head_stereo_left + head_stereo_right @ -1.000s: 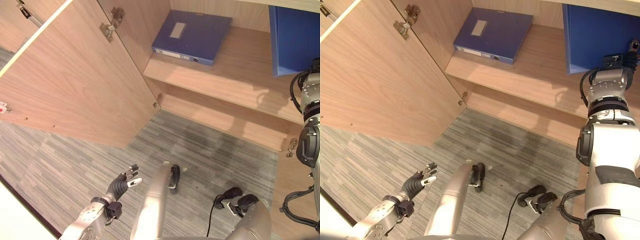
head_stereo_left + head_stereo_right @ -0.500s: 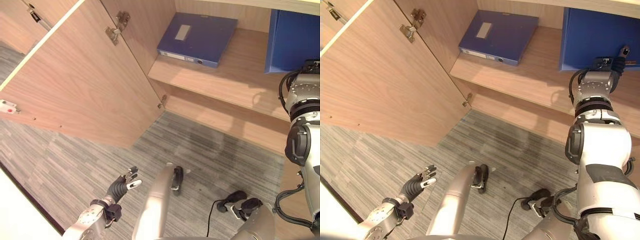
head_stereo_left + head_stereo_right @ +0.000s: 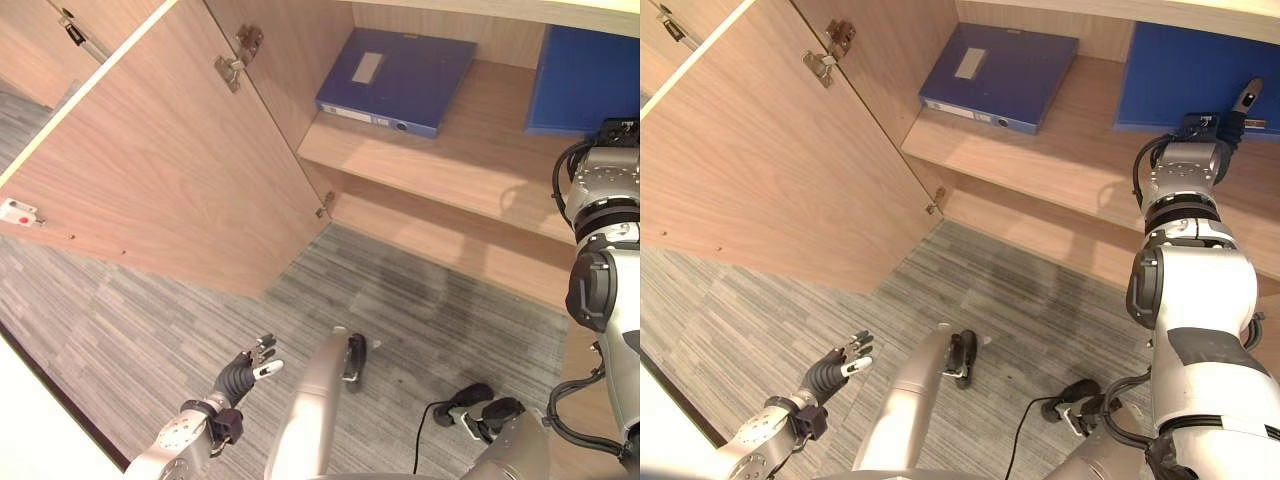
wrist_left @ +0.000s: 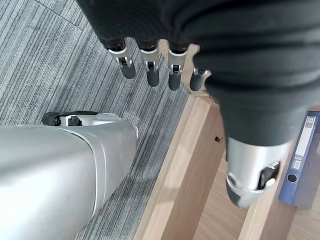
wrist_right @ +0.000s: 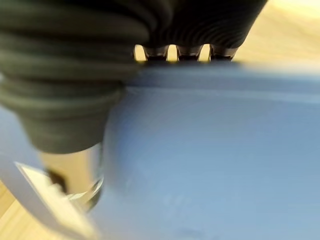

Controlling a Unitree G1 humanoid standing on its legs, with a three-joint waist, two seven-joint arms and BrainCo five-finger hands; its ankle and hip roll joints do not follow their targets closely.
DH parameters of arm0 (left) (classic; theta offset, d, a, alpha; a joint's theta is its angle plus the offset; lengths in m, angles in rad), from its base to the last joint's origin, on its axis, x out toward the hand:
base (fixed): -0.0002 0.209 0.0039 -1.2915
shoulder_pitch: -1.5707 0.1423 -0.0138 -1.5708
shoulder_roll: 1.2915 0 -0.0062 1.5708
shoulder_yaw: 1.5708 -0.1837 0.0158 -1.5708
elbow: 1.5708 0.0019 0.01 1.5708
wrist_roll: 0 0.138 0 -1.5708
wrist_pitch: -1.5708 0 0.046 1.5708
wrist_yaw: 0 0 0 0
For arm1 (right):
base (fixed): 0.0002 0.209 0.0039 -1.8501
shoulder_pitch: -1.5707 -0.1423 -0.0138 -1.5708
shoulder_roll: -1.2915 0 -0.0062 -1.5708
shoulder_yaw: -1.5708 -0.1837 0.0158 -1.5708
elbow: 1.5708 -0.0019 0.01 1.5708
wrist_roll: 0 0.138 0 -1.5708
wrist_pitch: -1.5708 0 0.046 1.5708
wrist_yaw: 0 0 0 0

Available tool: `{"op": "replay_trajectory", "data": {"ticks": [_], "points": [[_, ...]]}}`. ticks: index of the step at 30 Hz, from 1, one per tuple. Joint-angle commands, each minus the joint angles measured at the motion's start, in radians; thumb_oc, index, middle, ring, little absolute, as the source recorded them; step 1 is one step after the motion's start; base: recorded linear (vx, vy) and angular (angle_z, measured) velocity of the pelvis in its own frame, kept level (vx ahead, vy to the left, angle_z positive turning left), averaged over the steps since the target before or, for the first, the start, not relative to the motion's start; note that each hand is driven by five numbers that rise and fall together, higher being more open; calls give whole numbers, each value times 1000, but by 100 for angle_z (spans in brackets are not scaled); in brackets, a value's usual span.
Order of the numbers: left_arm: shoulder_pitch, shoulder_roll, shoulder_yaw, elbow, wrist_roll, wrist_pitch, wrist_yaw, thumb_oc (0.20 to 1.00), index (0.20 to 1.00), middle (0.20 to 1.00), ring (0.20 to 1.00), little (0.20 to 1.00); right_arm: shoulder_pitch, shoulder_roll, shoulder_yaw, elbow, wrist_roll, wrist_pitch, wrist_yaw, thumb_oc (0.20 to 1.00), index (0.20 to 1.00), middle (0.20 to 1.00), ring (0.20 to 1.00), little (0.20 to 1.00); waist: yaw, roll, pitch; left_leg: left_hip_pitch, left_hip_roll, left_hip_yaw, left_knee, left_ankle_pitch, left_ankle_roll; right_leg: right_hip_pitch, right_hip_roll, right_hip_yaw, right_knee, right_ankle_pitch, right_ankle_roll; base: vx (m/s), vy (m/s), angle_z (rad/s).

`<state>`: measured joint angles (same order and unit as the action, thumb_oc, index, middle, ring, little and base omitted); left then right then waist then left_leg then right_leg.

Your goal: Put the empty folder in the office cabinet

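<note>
The blue folder (image 3: 1195,75) lies flat on the cabinet shelf (image 3: 1070,140), directly ahead of the right hand (image 3: 1240,105), whose fingers are opening at its near edge, letting it go. The left hand (image 3: 835,368) hangs relaxed, well apart below.

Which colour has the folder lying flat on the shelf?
Blue folder, clearest in the left eye view.

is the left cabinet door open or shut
Open: the cabinet door swings out over the carpet, hinges exposed, with the shelf and flat blue folder visible inside.
</note>
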<state>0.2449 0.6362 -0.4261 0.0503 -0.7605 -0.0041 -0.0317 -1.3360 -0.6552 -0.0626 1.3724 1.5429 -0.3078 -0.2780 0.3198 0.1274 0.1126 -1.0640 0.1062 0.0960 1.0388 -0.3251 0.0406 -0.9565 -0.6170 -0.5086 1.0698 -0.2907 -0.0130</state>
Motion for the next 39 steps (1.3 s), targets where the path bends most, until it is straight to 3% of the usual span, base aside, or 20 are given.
{"op": "replay_trajectory", "data": {"ticks": [1, 13, 20, 21, 22, 23, 26, 28, 31, 34, 39], "points": [[0, 63, 52, -39, -28, -28, -14, 1000, 1000, 1000, 1000, 1000, -51, -42, 11, -128, 6, -15, 76, 1000, 1000, 1000, 1000, 1000, 20, -19, 24, -27, 47, -18, -7, -40, -19, 90, -17, 81, -171, 42, 144, 0, 0, 0], [5, 63, 46, -25, -39, -28, -20, 1000, 1000, 1000, 1000, 1000, -44, -17, -2, -104, 12, -27, 77, 1000, 1000, 1000, 1000, 1000, 24, -12, 22, -23, 50, -15, -12, -40, -20, 97, -22, 76, -177, 46, 152, 0, 0, 0], [15, 63, 48, -8, -37, -20, -19, 1000, 1000, 1000, 1000, 1000, -30, -35, 26, -18, -60, 41, 41, 1000, 1000, 1000, 1000, 1000, 21, -16, 20, -18, 48, -16, -22, -35, -21, 104, -24, 70, -185, 51, 151, 0, 0, 0], [13, 69, 51, -10, -36, -19, -20, 1000, 1000, 1000, 1000, 1000, -36, -43, 50, 11, -100, 75, 27, 1000, 1000, 1000, 1000, 1000, 19, -18, 20, -19, 48, -15, -25, -33, -21, 103, -22, 71, -187, 54, 151, 0, 0, 0], [17, 80, 53, -7, -31, -14, -29, 1000, 1000, 1000, 1000, 1000, -37, -52, 119, 62, -219, 169, 26, 1000, 1000, 1000, 1000, 1000, 16, -26, 23, -19, 49, -13, -30, -30, -22, 103, -19, 69, -190, 57, 148, 0, 0, 0], [18, 83, 54, -8, -27, -12, -35, 1000, 1000, 1000, 1000, 1000, -44, -57, 149, 82, -268, 210, 35, 1000, 1000, 1000, 1000, 1000, 13, -28, 25, -18, 50, -12, -32, -29, -23, 102, -17, 69, -192, 58, 147, 0, 0, 0], [39, 107, 78, -20, -11, -8, -57, 1000, 1000, 1000, 1000, 1000, -67, -96, 297, 147, -537, 363, 99, 1000, 1000, 1000, 1000, 1000, 8, -41, 30, -16, 56, -8, -39, -25, -24, 100, -13, 68, -200, 66, 142, -10, -7, 0], [66, 130, 107, -39, 12, 3, -77, 1000, 1000, 1000, 1000, 1000, -110, -139, 505, 226, -923, 464, 194, 1000, 1000, 1000, 1000, 1000, 9, -52, 33, -17, 58, -4, -49, -19, -25, 95, -14, 63, -208, 75, 140, -45, -24, -1], [84, 135, 127, -63, 34, 17, -94, 1000, 1000, 1000, 1000, 1000, -107, -145, 617, 251, -1158, 482, 250, 1000, 1000, 1000, 1000, 1000, 3, -53, 36, -16, 53, -1, -64, -8, -21, 94, -12, 58, -219, 86, 139, -30, -12, 0], [92, 139, 151, -82, 48, 25, -114, 1000, 1000, 1000, 1000, 1000, -69, -137, 655, 224, -1269, 478, 293, 1000, 1000, 1000, 1000, 1000, 4, -50, 40, -9, 50, 1, -73, -3, -20, 95, -14, 56, -223, 94, 142, -6, -1, -1], [91, 144, 174, -102, 53, 30, -130, 1000, 1000, 1000, 1000, 1000, -57, -130, 660, 216, -1294, 483, 342, 1000, 1000, 1000, 1000, 1000, 7, -45, 45, -3, 46, 5, -81, 0, -22, 98, -20, 53, -229, 100, 147, 0, 0, 0]]}}
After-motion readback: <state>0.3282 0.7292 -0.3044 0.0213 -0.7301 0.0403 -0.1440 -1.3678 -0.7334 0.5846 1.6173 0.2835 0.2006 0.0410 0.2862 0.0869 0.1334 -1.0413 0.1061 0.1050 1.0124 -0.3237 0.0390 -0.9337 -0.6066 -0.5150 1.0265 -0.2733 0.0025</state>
